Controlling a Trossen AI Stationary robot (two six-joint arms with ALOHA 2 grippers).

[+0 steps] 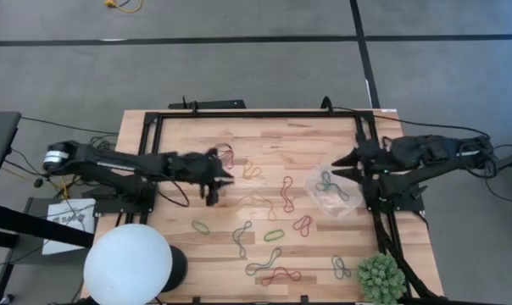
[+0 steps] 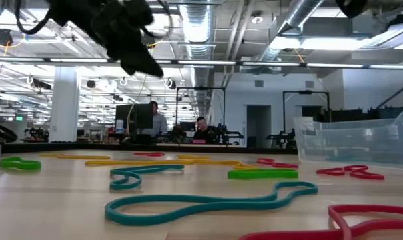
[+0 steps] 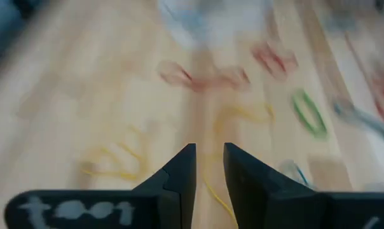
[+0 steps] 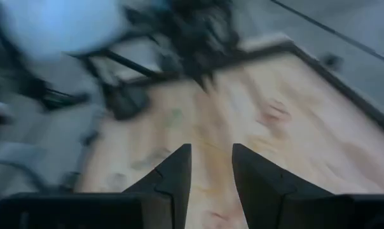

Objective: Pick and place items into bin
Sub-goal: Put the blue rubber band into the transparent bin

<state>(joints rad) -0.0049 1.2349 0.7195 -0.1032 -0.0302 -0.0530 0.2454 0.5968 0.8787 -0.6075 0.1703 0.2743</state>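
Note:
Several rubber-band loops lie flat on the wooden table: a red one, a green one, a teal one and a yellow one. The clear bin stands at the right of the table with a grey-green band inside. My left gripper hovers above the table's left-middle, raised well clear in the low view. It is open by a narrow gap, with yellow bands blurred beneath. My right gripper is open at the bin's far right side.
A white globe stands at the near left corner and a spiky green plant at the near right corner. A black frame runs along the far edge. More bands lie near the near edge. People sit far behind the table.

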